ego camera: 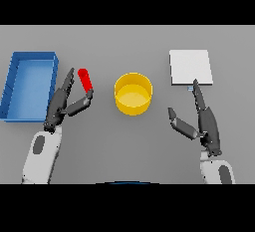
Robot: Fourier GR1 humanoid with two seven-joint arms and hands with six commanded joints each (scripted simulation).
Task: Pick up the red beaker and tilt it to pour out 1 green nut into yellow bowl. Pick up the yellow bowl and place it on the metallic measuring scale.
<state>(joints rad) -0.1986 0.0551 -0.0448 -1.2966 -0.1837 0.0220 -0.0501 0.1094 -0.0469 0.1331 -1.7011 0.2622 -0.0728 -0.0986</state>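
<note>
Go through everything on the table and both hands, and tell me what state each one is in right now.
red beaker: on the table, between the left hand's thumb and fingers.
left hand: open around the beaker, not lifting it.
yellow bowl: upright on the table, no nut visible inside.
metallic measuring scale: nothing on it.
blue bin: looks empty.
right hand: open, holding nothing.

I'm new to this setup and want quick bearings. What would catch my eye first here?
The yellow bowl stands out at the table's middle. To its left, the red beaker sits between the fingers and thumb of the left robot hand, beside a blue tray at the far left. On the right, a pale square scale lies just beyond the open right robot hand.
</note>
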